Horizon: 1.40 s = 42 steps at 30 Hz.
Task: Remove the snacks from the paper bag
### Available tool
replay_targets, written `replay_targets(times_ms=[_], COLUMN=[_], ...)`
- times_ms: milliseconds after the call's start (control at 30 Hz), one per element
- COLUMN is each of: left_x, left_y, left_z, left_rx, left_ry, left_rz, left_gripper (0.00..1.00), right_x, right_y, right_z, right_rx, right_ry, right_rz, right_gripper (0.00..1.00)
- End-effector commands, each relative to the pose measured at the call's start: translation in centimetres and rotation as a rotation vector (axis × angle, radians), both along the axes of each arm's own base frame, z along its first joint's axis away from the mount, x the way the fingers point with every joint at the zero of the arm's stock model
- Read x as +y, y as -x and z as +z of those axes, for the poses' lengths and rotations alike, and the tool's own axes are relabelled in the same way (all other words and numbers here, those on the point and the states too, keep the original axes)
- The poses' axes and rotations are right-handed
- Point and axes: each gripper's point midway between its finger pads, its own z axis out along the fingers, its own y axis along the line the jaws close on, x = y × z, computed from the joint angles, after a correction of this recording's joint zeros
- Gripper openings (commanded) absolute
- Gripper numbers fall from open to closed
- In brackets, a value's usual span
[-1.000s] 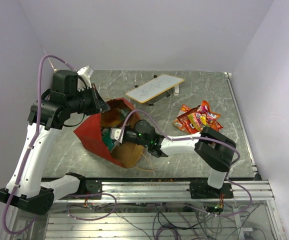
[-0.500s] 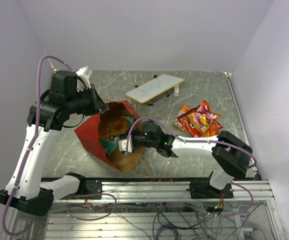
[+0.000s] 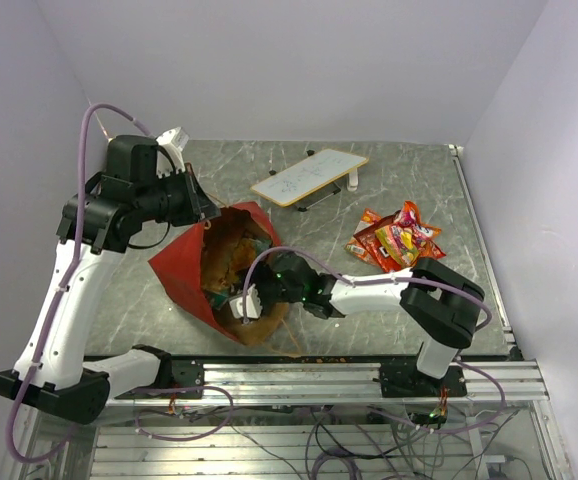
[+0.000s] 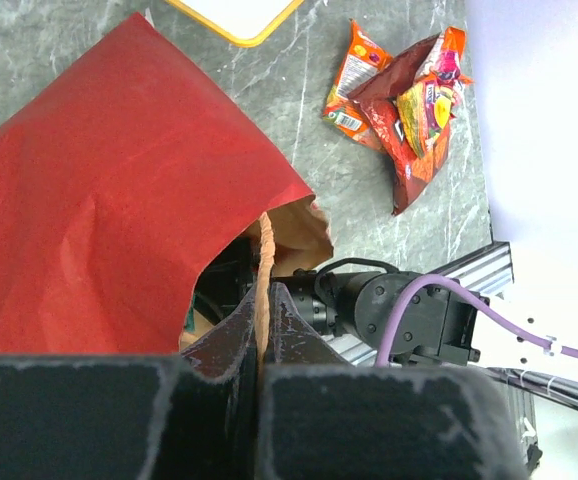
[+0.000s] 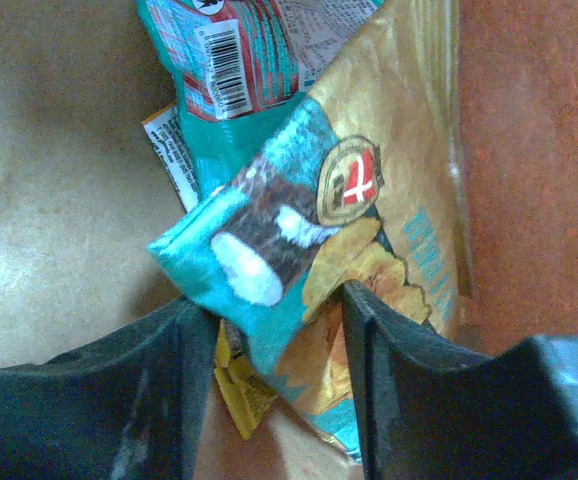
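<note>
We've just parted the right pincer (image 5: 274, 305) astride a teal packet (image 5: 269, 220) in the bag (image 3: 179, 265), left pincer (image 4: 262, 312) clamping its handle: grab next.

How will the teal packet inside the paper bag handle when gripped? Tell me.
Probably floppy: the teal packet is thin creased film, lying skewed on another teal packet. Likely light and slippery, judging by its glossy sheen; the right fingers may crumple it.
</note>
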Motion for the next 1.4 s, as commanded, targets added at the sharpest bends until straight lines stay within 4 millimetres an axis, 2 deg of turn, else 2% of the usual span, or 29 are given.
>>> replay_targets(times_ms=[0, 67, 167, 267, 333, 367, 400, 433, 467, 600, 733, 967, 1067, 1233, 1367], left_x=[-0.5, -0.5, -0.5, -0.5, -0.4, -0.3, -0.3, -0.2, -0.2, -0.4, 0.0, 0.1, 0.4, 1.2, 1.2], left_y=[0.1, 0.0, 0.0, -0.2, -0.2, -0.3, -0.4, -0.5, -0.7, -1.2, -1.6, -2.6, -2.8, -3.5, -3.7], left_z=[1.4, 1.4, 1.5, 1.4, 1.3, 1.3, 1.3, 1.3, 1.4, 1.5, 1.7, 1.8, 1.7, 1.3, 0.8], left_rx=[-0.042, -0.043, -0.044, -0.040, -0.038, -0.040, -0.042, -0.044, -0.045, -0.046, -0.050, -0.046, -0.045, -0.044, -0.028], left_ry=[0.005, 0.005, 0.004, -0.001, -0.002, -0.004, -0.004, -0.004, -0.003, 0.007, 0.004, 0.030, 0.016, -0.001, -0.017], left_rz=[-0.047, -0.051, -0.053, -0.049, -0.041, -0.035, -0.028, -0.020, -0.014, -0.004, 0.030, 0.085, 0.106, 0.162, 0.153], left_gripper=[0.07, 0.07, 0.07, 0.07, 0.07, 0.07, 0.07, 0.07, 0.07, 0.07, 0.07, 0.07, 0.07, 0.07, 0.07], right_x=[0.2, 0.5, 1.1, 1.9, 2.0, 1.9, 1.7, 1.4, 1.0, -0.3, -2.0, -5.3, -7.2, -11.2, -15.1], right_y=[-0.6, -0.9, -1.3, -1.5, -1.5, -1.5, -1.6, -1.5, -1.2, -0.4, 0.7, 3.4, 3.9, 3.4, 1.7], right_z=[-0.6, -0.7, 0.0, 1.3, 2.5, 3.0, 3.7, 4.2, 4.7, 6.8, 9.6, 17.0, 20.4, 27.4, 33.8], right_rx=[-0.093, -0.111, -0.123, -0.105, -0.088, -0.077, -0.071, -0.065, -0.058, -0.001, 0.049, 0.206, 0.268, 0.324, 0.327], right_ry=[0.021, 0.016, -0.046, -0.095, -0.128, -0.138, -0.150, -0.163, -0.175, -0.200, -0.234, -0.316, -0.355, -0.494, -0.693], right_rz=[0.014, 0.002, -0.031, -0.043, -0.057, -0.068, -0.082, -0.092, -0.097, -0.118, -0.131, -0.163, -0.225, -0.389, -0.573], right_gripper=[0.55, 0.71, 0.73, 0.70, 0.61, 0.53, 0.35, 0.25, 0.20, 0.05, 0.00, 0.00, 0.00, 0.00, 0.00])
